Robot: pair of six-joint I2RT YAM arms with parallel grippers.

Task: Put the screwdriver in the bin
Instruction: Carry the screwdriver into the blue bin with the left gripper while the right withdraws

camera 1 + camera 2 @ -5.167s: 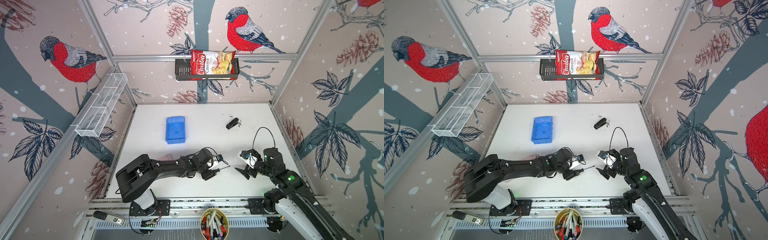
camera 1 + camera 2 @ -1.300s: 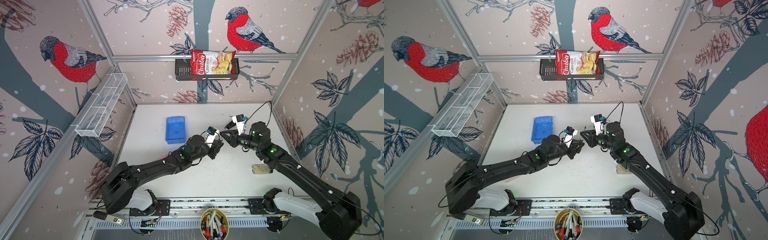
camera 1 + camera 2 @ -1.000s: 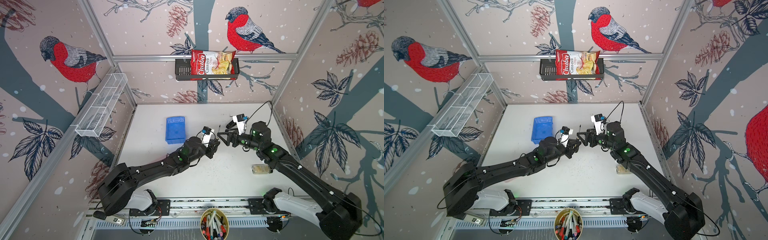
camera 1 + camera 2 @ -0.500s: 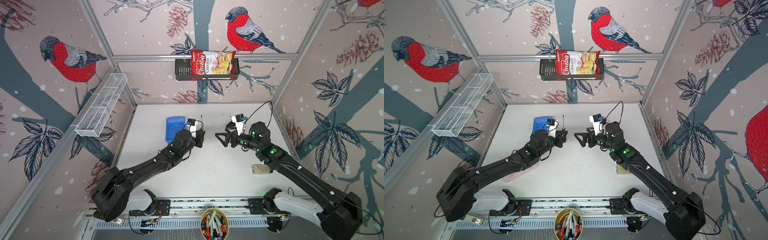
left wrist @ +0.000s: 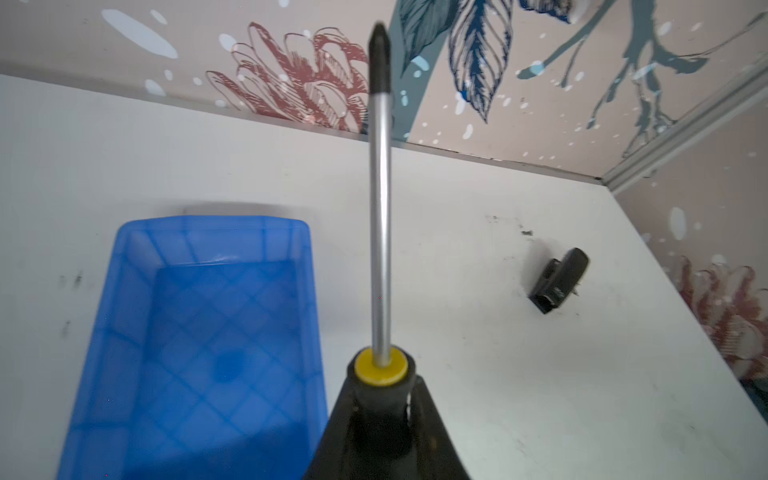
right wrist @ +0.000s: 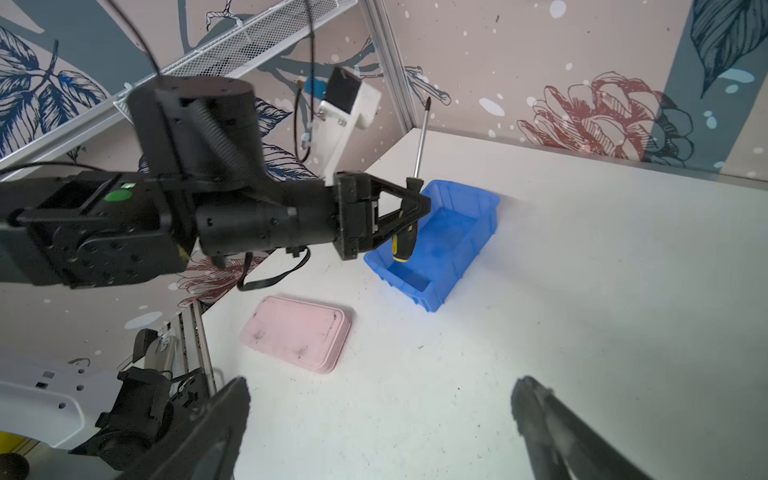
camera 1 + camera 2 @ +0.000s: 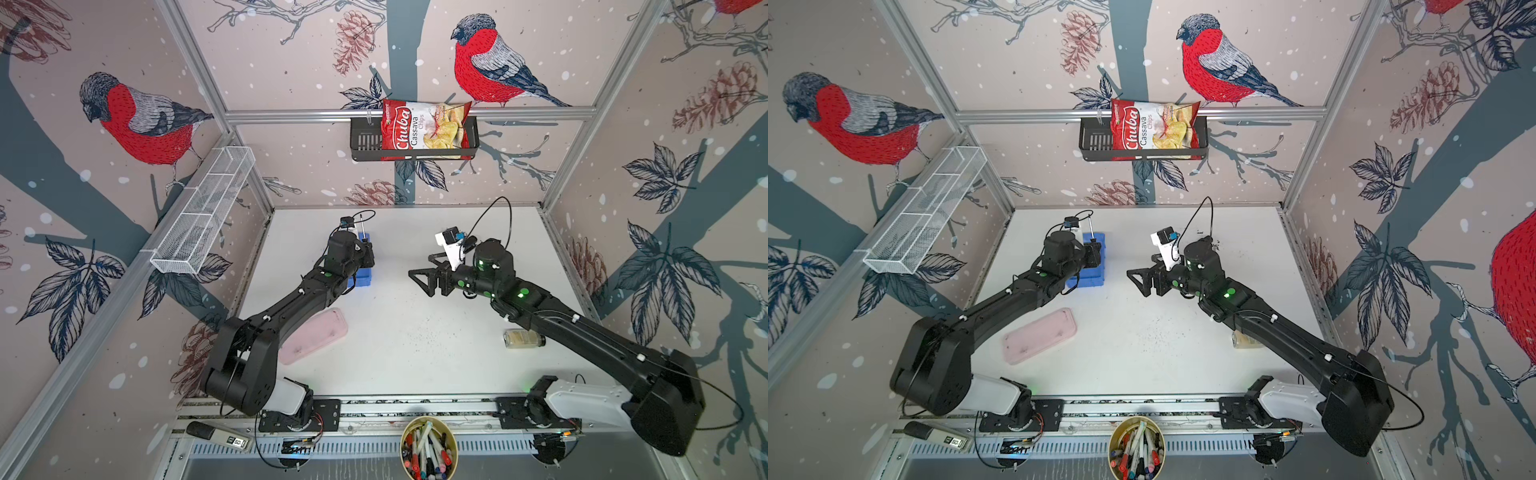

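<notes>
Starting on the left: the left gripper (image 6: 415,200) has its fingers (image 6: 390,193) pinched tight on the screwdriver (image 6: 420,141), just under the yellow collar of the handle. The right wrist view is the only one that shows the whole tool. The shaft points up, a bit tilted, and the black-and-yellow handle hangs below the fingers, over the open inside of the bin (image 6: 436,291). I can't tell whether the butt of the handle touches the bin floor.

In both top views you only get the thin shaft (image 7: 362,226) poking up past the wrist. The left arm covers a good part of the bin (image 7: 1090,279) there, and the handle is hidden. The left wrist view shows the shaft (image 5: 380,228) close up and the far end of the bin (image 5: 216,222), but the near end is cut off by the frame.

A pink case (image 7: 313,334) lies flat on the tabletop nearer the arm bases, apart from the bin.

Moving right, the right gripper (image 7: 419,283) hangs above the middle of the tabletop with its fingers spread wide and nothing between them. In its own wrist view just the two blurry fingertips (image 6: 232,399) show at the frame edge.

A small black clip-like thing (image 5: 559,280) shows up whole only in the left wrist view. Further right, a little jar (image 7: 523,338) lies beside the right arm, and it's mostly hidden behind that arm in a top view (image 7: 1241,341).
</notes>
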